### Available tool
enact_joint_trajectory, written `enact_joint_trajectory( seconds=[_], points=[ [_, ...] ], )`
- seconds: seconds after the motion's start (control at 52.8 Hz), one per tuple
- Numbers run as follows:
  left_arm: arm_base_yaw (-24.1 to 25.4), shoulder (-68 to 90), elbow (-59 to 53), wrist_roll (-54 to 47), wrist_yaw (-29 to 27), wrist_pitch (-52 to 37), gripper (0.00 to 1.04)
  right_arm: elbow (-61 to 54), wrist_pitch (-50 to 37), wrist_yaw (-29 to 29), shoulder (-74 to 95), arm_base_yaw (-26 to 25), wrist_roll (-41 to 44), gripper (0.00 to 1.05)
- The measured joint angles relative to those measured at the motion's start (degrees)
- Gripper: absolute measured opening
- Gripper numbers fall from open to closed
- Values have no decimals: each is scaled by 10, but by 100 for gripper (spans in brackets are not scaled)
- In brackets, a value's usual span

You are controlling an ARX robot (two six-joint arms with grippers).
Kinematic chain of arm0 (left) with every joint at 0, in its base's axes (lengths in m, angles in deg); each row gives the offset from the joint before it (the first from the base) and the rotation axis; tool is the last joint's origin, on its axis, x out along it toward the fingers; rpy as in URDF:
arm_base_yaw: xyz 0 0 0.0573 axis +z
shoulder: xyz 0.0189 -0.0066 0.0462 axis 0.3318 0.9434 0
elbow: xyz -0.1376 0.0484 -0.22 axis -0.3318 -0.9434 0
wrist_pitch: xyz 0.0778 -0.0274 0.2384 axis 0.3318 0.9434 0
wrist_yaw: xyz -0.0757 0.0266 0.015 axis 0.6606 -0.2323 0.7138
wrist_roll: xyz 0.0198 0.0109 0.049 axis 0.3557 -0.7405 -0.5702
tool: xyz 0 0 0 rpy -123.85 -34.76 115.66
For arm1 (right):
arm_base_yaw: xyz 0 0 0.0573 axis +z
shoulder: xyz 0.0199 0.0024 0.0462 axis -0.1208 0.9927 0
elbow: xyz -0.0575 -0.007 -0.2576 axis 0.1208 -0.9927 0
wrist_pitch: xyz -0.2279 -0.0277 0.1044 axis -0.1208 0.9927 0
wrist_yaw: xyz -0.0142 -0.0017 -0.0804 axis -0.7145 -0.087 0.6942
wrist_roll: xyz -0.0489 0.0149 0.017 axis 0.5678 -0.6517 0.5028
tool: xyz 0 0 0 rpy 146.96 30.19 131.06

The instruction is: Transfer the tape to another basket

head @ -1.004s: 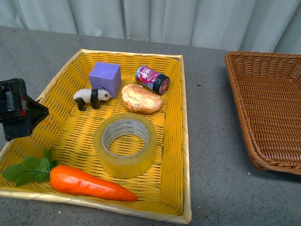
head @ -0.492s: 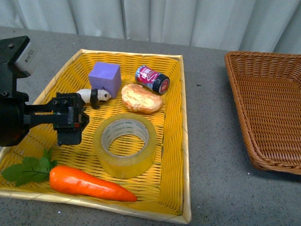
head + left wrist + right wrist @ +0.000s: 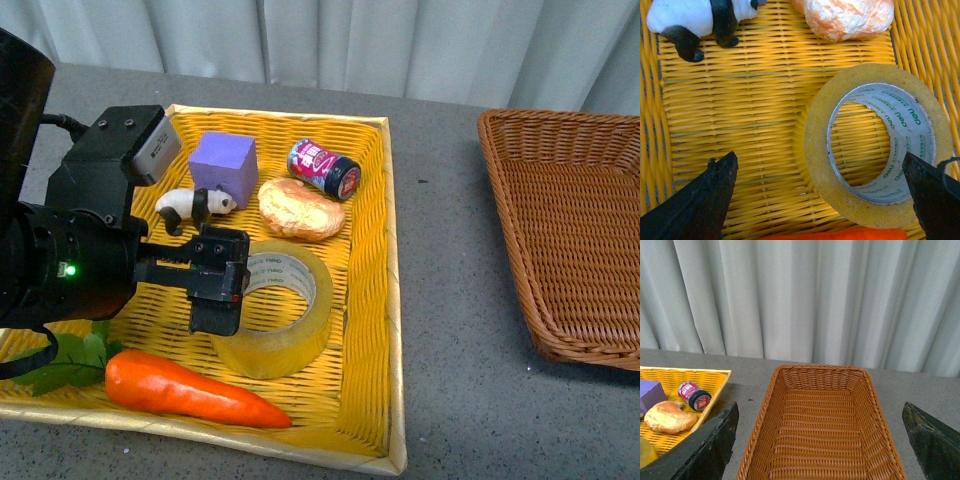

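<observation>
The tape (image 3: 295, 325), a wide yellowish roll with a white printed core, lies flat in the yellow woven tray (image 3: 372, 300). My left gripper (image 3: 218, 292) hangs open over the roll's left side, hiding part of it. In the left wrist view the tape (image 3: 819, 145) lies between the two spread black fingertips (image 3: 715, 190), nearer the other finger, with neither touching it. The brown wicker basket (image 3: 503, 195) stands empty at the right. My right gripper (image 3: 820, 410) waits open in front of the basket (image 3: 815, 369), holding nothing; it is out of the front view.
The tray also holds a toy panda (image 3: 188, 205), a purple block (image 3: 224, 165), a bread roll (image 3: 300, 208), a small can (image 3: 325, 167) and a carrot (image 3: 190, 390) just in front of the tape. Grey tabletop separates tray and basket. Curtains hang behind.
My left arm has swung in from the tray's left edge to a spot over the tape's left side. The tape and the other objects have not moved.
</observation>
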Motion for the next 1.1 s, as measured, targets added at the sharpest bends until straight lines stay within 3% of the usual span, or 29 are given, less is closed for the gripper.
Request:
enact_joint_trajectory(
  seconds=[0.682,0.852,1.098],
  points=[
    [0,76,42,-10,-13,4,98,0,0,0,0,0,0,96],
    [0,76,42,-16,-14,-3,71,0,0,0,0,0,0,96],
    [-3,74,46,-16,-6,5,22,0,0,0,0,0,0,96]
  ],
)
